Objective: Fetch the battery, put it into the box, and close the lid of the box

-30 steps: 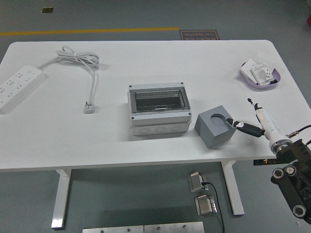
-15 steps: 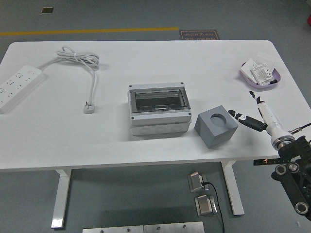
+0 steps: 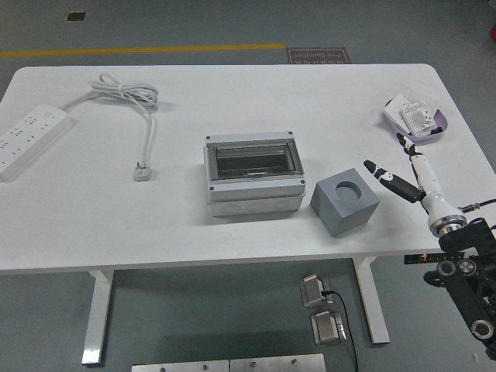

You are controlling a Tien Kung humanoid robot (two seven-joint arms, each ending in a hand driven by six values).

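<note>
A white table (image 3: 232,225) stands on a grey floor (image 3: 194,23), and a yellow line (image 3: 139,50) runs across the floor behind it. Only the right hand (image 3: 411,174) shows, at the table's right side. Its fingers (image 3: 390,179) are spread apart and hold nothing. One dark finger points left toward a grey block, and a white one (image 3: 417,164) points up toward a purple tray. The hand sits on a silver wrist (image 3: 446,221), and the black arm (image 3: 465,287) comes in from the lower right corner. The grey block (image 3: 344,201) sits just left of the hand, not touching it, and has a round hole in its top. Next to the block, near the middle of the table, is the grey box (image 3: 253,174). Its see-through lid (image 3: 252,160) lies flat on top, so the box looks closed. The purple tray (image 3: 440,132) at the far right holds white packets (image 3: 415,114). It is too small to tell if one of them is the battery. On the left side lies a white power strip (image 3: 27,139). Its white cord (image 3: 128,94) curls across the table and ends in a plug (image 3: 142,172).
</note>
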